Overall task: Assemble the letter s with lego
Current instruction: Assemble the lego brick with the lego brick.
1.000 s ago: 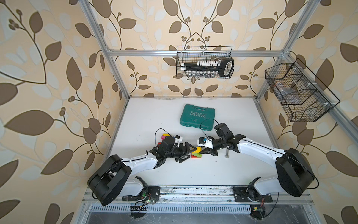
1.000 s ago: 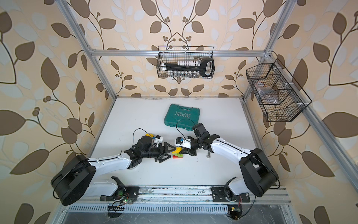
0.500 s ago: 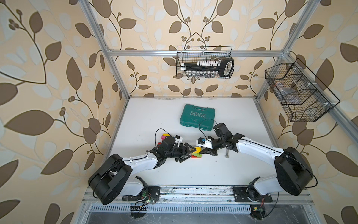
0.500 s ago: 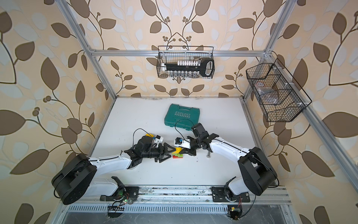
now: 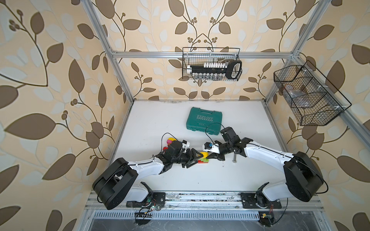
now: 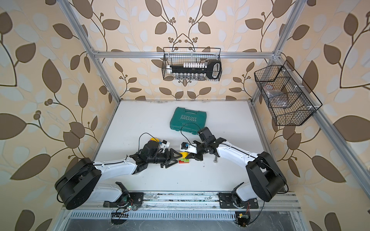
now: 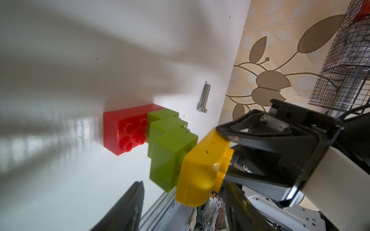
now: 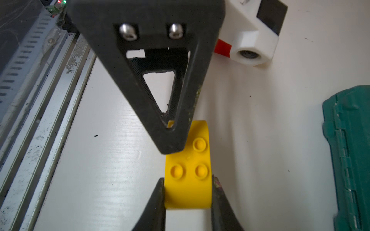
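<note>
A lego stack lies mid-table: a red brick, green bricks and a yellow brick with a rounded end, joined in steps. In both top views the stack sits between the two arms, yellow above green and red. My right gripper is shut on the yellow brick, pinching its sides. My left gripper straddles the yellow brick's other end, jaws apart, with a clear gap at one finger. One left finger rests over the brick's studs.
Loose yellow and pink bricks and a red one lie behind the left wrist. A grey bolt lies under the right arm. A green tool case sits further back. Wire baskets hang on the walls.
The left gripper's jaws have narrowed around the yellow brick's end. Both arms and the stack have stayed almost where they were.
</note>
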You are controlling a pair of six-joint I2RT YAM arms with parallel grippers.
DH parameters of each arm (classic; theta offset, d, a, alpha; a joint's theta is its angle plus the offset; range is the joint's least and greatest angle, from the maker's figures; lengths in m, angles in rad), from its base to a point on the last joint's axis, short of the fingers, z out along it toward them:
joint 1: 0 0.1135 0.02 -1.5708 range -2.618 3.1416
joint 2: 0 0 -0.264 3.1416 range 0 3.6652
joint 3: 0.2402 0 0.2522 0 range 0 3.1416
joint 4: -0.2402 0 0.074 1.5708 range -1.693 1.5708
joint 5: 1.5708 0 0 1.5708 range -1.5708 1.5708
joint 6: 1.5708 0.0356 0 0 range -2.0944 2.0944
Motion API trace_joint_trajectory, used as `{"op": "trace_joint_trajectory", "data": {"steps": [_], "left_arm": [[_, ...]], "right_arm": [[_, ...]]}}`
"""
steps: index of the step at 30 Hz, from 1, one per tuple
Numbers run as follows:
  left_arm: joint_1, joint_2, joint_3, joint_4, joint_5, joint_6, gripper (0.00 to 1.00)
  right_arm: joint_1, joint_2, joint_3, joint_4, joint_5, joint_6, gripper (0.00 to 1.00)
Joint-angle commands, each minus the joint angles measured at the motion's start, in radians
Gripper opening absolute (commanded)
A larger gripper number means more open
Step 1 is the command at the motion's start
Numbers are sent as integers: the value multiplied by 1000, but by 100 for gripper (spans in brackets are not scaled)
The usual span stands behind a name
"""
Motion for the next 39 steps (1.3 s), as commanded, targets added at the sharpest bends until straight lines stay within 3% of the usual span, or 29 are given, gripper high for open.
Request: {"op": "trace_joint_trajectory", "data": {"steps": [1, 19, 39], "left_arm": [[-13, 10, 31, 42, -21, 12, 65], [-13, -35, 16, 45, -103, 18, 69], [-38, 26, 9, 126, -113, 2, 69]], "right_arm": [[4, 15, 20, -54, 23, -11, 16], [4, 21, 27, -58, 18, -12, 16], [6, 26, 35, -63, 9, -9, 16]]}}
